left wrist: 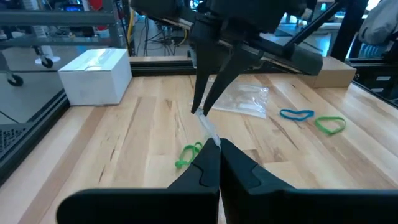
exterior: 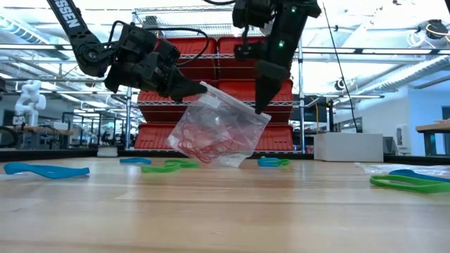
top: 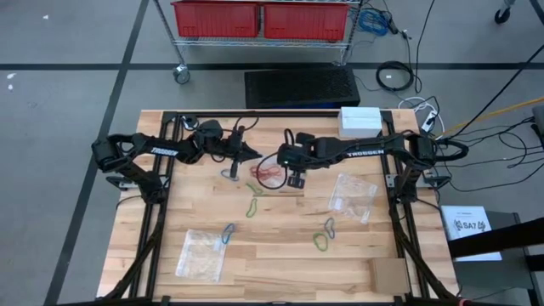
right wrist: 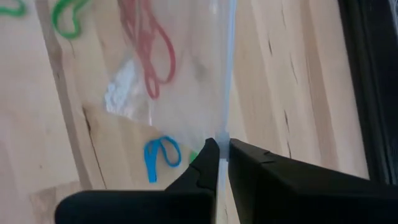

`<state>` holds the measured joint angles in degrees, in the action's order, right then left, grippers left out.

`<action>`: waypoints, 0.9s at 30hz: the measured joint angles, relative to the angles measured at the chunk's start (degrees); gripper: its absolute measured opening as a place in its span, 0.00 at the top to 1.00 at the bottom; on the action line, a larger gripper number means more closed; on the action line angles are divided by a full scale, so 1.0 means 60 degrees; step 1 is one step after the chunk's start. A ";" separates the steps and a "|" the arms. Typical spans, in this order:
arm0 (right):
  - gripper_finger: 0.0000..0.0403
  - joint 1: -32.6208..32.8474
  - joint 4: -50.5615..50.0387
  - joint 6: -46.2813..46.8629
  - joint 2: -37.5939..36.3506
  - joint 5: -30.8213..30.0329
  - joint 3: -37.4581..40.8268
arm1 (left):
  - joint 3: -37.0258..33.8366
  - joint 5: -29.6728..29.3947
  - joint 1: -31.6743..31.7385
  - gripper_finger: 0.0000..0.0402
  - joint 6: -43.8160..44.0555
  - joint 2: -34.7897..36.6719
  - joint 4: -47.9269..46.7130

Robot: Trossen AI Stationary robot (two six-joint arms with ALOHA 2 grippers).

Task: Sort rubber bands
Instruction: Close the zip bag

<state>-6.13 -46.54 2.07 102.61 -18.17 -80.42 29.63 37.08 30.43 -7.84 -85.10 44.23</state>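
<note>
The left gripper (exterior: 200,87) and the right gripper (exterior: 260,107) each pinched an upper corner of a clear plastic bag (exterior: 219,130), fingers pressed together on the film, holding it above the table (top: 280,263) between them. Red rubber bands (exterior: 207,149) sat bunched in the bottom of the held bag, which hung tilted with its lower edge near the wood.

Loose on the table around it lay green rubber bands (top: 254,197) just in front of the bag, a blue band (top: 228,233) nearer the front, and a blue and green pair (top: 325,234) to the right. Two more clear bags lay flat: one (top: 353,195) under the right arm's side, the other (top: 201,253) toward the front left. A white box (top: 360,120) stood at the back edge and a brown cardboard piece (top: 390,275) at the front right corner. Red bins (top: 262,19) on a wire rack stood beyond the table.

In the high view the grippers and bag overlapped, so the film itself was hard to make out there, showing mostly as the red tangle. In the right wrist view the bag took up only the left and middle of the frame, with bare wood to its right. Whether the bag's mouth was open could not be told.
</note>
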 joint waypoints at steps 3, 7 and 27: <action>0.98 -0.0048 -0.0275 0.0087 0.0000 -0.0019 0.0004 | 0.0000 -0.0012 0.0053 1.00 0.0000 0.0002 -0.0023; 0.98 -0.0052 -0.0512 0.0139 0.0000 -0.0239 0.0004 | 0.0000 -0.0019 0.0170 1.00 -0.0002 0.0004 -0.0213; 0.64 -0.0059 -0.0787 0.0684 0.0004 -0.1483 0.0018 | -0.0004 -0.2549 0.1035 1.00 -0.1524 0.0084 -0.2507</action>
<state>-6.48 -51.27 6.17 102.63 -27.07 -80.31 29.61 21.79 36.64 -16.98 -84.60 29.19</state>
